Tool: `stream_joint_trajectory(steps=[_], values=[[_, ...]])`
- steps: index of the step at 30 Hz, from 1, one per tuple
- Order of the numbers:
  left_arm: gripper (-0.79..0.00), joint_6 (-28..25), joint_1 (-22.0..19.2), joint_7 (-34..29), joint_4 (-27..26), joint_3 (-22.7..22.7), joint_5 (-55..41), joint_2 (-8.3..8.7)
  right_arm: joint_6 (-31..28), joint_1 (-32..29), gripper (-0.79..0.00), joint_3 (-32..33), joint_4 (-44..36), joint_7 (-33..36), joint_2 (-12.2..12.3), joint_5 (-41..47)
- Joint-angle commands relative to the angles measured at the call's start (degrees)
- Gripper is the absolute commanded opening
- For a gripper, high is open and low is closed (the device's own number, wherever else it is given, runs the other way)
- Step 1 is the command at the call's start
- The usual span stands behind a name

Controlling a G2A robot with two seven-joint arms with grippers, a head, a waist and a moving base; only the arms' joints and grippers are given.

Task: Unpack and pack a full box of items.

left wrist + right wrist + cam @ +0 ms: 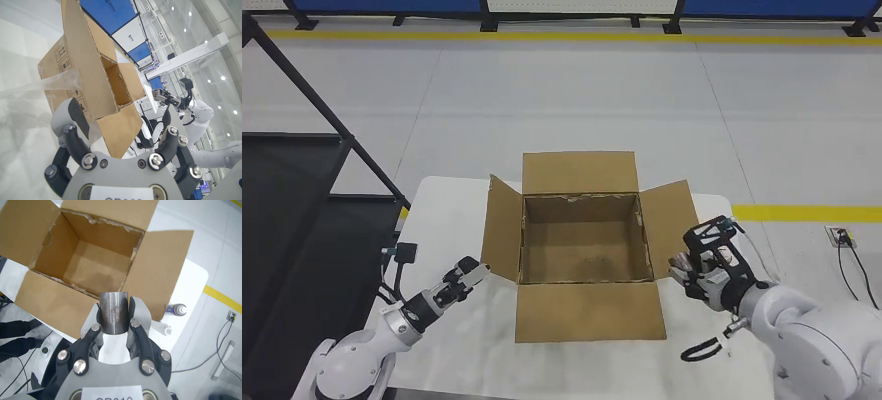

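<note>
An open cardboard box (pixel 587 240) stands mid-table with all flaps folded out; its inside (pixel 90 264) is bare. My right gripper (pixel 694 268) hovers beside the box's right flap, shut on a short dark metal tube (pixel 113 311) held upright between the pads, just outside the box's near corner. My left gripper (pixel 468 271) sits low over the table beside the box's left flap, open with nothing between its fingers (pixel 78 113). In the left wrist view the box (pixel 105 79) rises close ahead, and the right gripper (pixel 166 97) shows farther off.
A blue spray can (pixel 175 309) and a white bottle (pixel 165 328) stand on the white table (pixel 452 200), partly under the box's right flap. A black frame (pixel 302 200) stands left of the table. Clear film (pixel 62 79) clings to the box's side.
</note>
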Motion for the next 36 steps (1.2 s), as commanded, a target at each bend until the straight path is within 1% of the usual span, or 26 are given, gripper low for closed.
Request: stream_joint_trajectory(steps=[1,4,14,15,17,20,23,30,36], values=[[0.000,0.0,-0.1,-0.1,0.0,0.0,0.0,0.04,-2.6,-2.2,-0.785,2.3,0.1,1.9,0.6,-0.9],[0.000,0.0,-0.2,-0.4,0.0,0.0,0.0,0.10,-3.3,-5.6,-0.785,3.6,0.2,1.9,1.6,-4.7],[0.000,-0.2,-1.2,-0.2,-0.1,0.9,0.1,0.14,-3.3,-5.6,-0.785,3.6,0.2,1.9,1.6,-4.7],[0.000,-0.3,-1.2,-0.2,0.0,1.0,0.1,0.14,-3.6,-5.9,-0.785,3.4,0.4,1.0,1.6,-4.8],[0.000,-0.4,-1.2,-0.2,0.1,1.1,0.1,0.15,-3.9,-6.3,-0.785,2.7,1.6,1.0,1.8,-7.2],[0.000,-0.5,-1.1,0.1,0.7,1.1,-0.4,0.16,-3.4,-5.6,-0.785,0.1,4.5,1.9,2.8,-10.0],[0.000,-0.7,-1.2,0.3,1.2,1.2,-0.7,0.17,-3.4,-5.8,-0.785,-1.6,7.5,1.9,4.4,-10.9],[0.000,-0.9,-1.9,0.2,2.1,1.6,-1.1,0.20,-3.4,-5.9,-0.785,-5.3,13.5,1.9,9.8,-13.4],[0.000,-1.2,-2.3,0.2,2.7,1.8,-1.3,0.23,-3.4,-5.5,-0.785,-5.1,16.4,1.9,14.0,-7.3]])
